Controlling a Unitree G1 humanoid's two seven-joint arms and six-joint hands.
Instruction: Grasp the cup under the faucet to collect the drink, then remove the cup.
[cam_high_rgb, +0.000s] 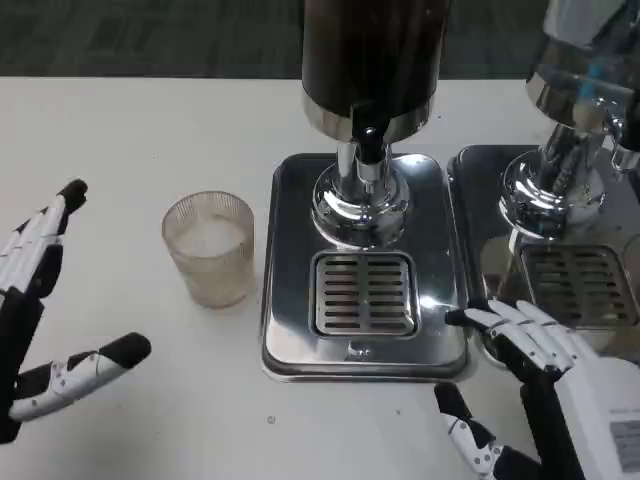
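The ribbed, clear plastic cup (209, 247) stands upright on the white table (130, 130), just left of the steel drip tray (290, 300), not yet under the black faucet (368, 140). From the left robot hand (40, 300), fingers spread and released, the cup lies at about two o'clock, near. The right robot hand (530, 380), also released, sits across the tray, farther off. Left looks the likelier taker.

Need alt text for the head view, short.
A clear ribbed cup stands on the white table, left of a steel drink dispenser and its drip tray. Open left hand and right hand flank them, touching nothing.
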